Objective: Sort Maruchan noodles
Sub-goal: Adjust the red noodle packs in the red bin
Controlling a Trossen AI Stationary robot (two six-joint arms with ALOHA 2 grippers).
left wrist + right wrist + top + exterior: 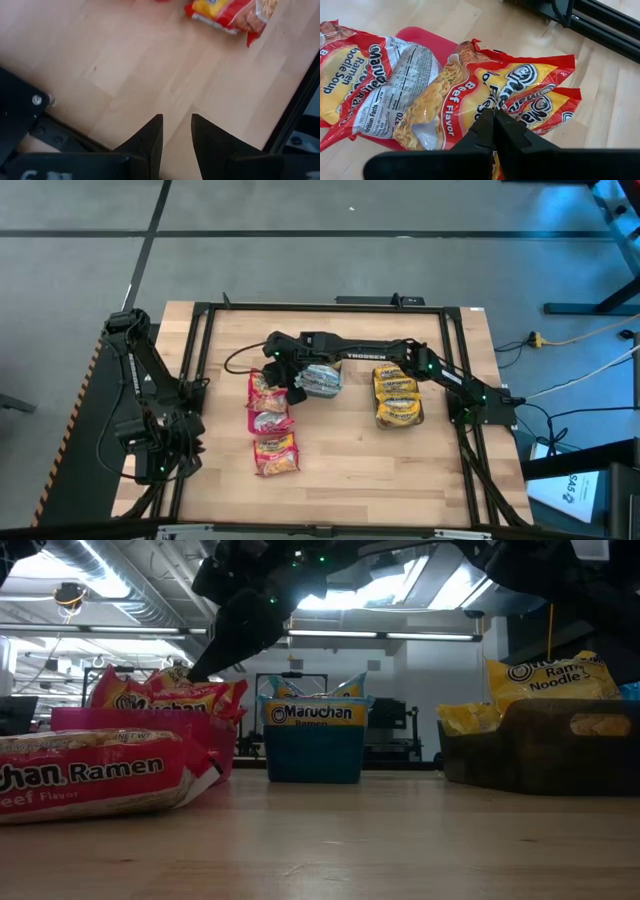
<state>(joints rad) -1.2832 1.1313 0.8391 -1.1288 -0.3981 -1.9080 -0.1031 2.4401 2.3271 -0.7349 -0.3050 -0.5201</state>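
Observation:
Red Maruchan noodle packets (470,95) lie piled in a pink bin (420,37) at the table's middle left. My right gripper (493,117) reaches across from the right, slanting down, and stands shut with its tips over the top Beef Flavor packet; in the high view the right gripper (277,372) is above that bin. One more red packet lies flat on the table nearer the front. My left gripper (177,130) hangs open over bare wood at the near left, with nothing between its fingers. My right gripper has its shut fingertips (487,120) right at the face of the top red packet (515,85), coming slantwise from above and from the table's right. I cannot tell whether they touch it. The packet lies on the pile in the bin.
A blue bin (313,750) with a light-blue packet stands right of the pink bin (130,725). Farther right a grey bin (540,750) holds yellow packets (397,398). A black frame (200,340) runs round the table. Bare wood lies along the front.

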